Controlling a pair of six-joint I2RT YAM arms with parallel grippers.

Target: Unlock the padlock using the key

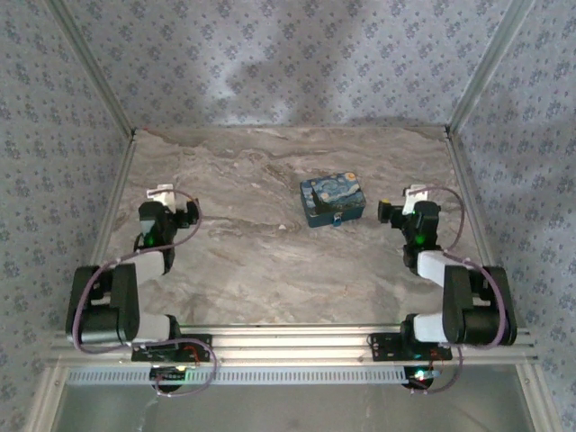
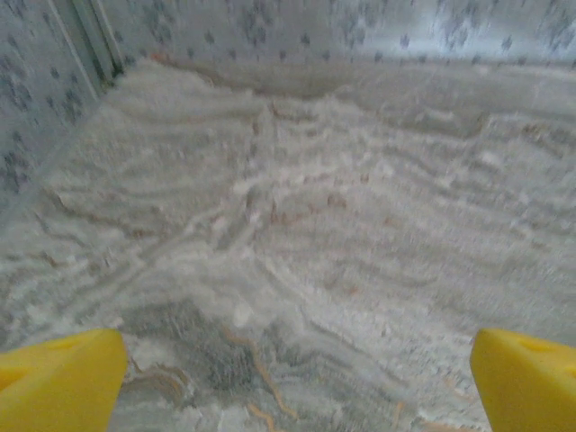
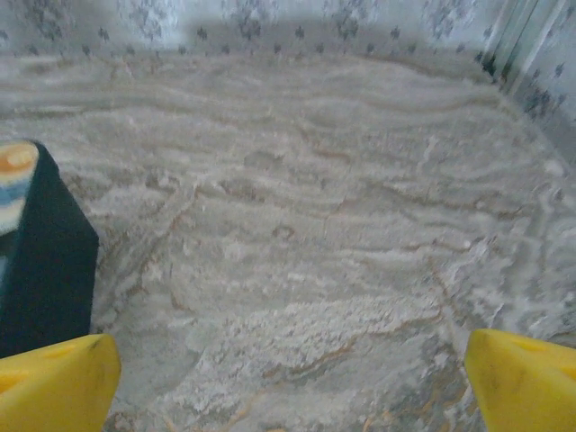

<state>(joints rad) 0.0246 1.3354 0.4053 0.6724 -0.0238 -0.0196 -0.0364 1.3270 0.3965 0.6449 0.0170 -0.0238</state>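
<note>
Left pincer (image 1: 160,191), right pincer (image 1: 416,192): low (agape)

The tabletop (image 1: 270,261) reads to me as marble-veined stone or laminate, smooth with a dull sheen. Fingers (image 2: 63,382) on my left tool (image 2: 292,387) and right tool (image 3: 288,387) look like smooth, matt yellow plastic. The box (image 1: 331,198) has a painted lid and a plain dark side. The frame rails (image 1: 297,346) are brushed metal - the walls (image 1: 270,63) look like printed cloth or paper.
</note>
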